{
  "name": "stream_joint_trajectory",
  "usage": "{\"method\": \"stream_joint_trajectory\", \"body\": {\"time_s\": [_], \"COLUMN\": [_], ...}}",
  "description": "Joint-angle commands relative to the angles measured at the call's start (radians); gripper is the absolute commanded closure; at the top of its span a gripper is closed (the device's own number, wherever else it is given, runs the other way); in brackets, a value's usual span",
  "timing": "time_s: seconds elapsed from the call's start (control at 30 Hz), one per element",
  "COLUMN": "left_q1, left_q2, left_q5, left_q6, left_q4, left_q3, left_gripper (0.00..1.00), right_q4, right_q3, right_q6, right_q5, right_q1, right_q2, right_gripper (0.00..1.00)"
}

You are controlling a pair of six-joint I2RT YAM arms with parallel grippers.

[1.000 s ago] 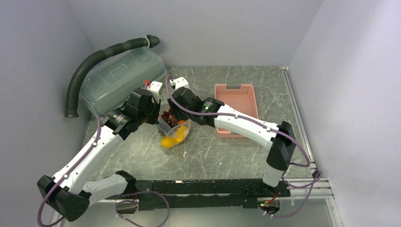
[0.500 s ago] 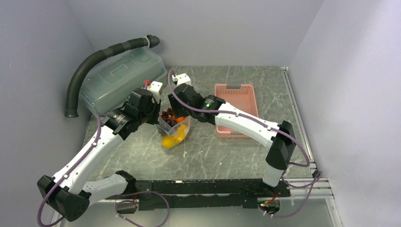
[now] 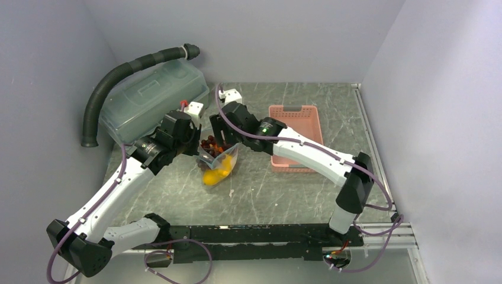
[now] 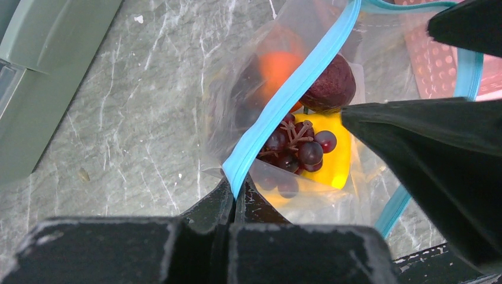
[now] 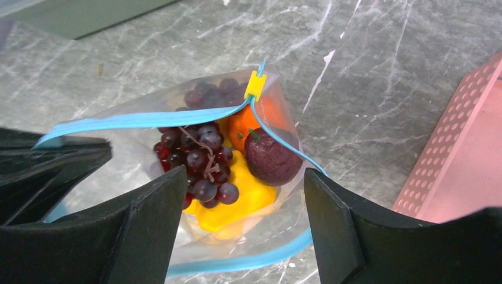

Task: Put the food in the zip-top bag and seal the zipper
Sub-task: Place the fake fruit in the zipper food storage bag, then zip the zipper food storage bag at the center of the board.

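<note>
Zip-top bag [image 3: 220,163] w/ food [image 5: 237,183] inside, zipper [image 4: 284,100] betw closed L fingers [image 4: 210,207]; R fingers [image 5: 148,219] apart above.

You have the zip-top bag [image 3: 219,164] just left of the table's middle, yellow fruit [image 3: 214,175] at its near end and dark grapes [image 3: 209,144] at its far end. Your left gripper [image 3: 195,144] and right gripper [image 3: 218,132] meet there.
</note>
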Motion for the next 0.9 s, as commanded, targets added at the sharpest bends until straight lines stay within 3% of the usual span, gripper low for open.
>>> {"method": "stream_joint_trajectory", "body": {"time_s": [0.0,0.5,0.87], "left_q1": [0.002,0.002,0.000], "left_q2": [-0.015,-0.010,-0.019], "left_q5": [0.005,0.044,0.205], "left_q6": [0.019,0.034,0.086], "left_q4": [0.018,0.027,0.050], "left_q3": [0.026,0.020,0.014], "left_gripper": [1.00,1.00,1.00], "right_q4": [0.054,0.019,0.018], "right_q3": [0.002,-0.086,-0.228], "right_q6": [0.012,-0.071,-0.166], "right_q5": [-0.024,0.045,0.037], "right_q1": [-0.004,-0.004,-0.004], "right_q2": [-0.118,-0.306,-0.502], "right_gripper": [0.24,0.23,0.23]}}
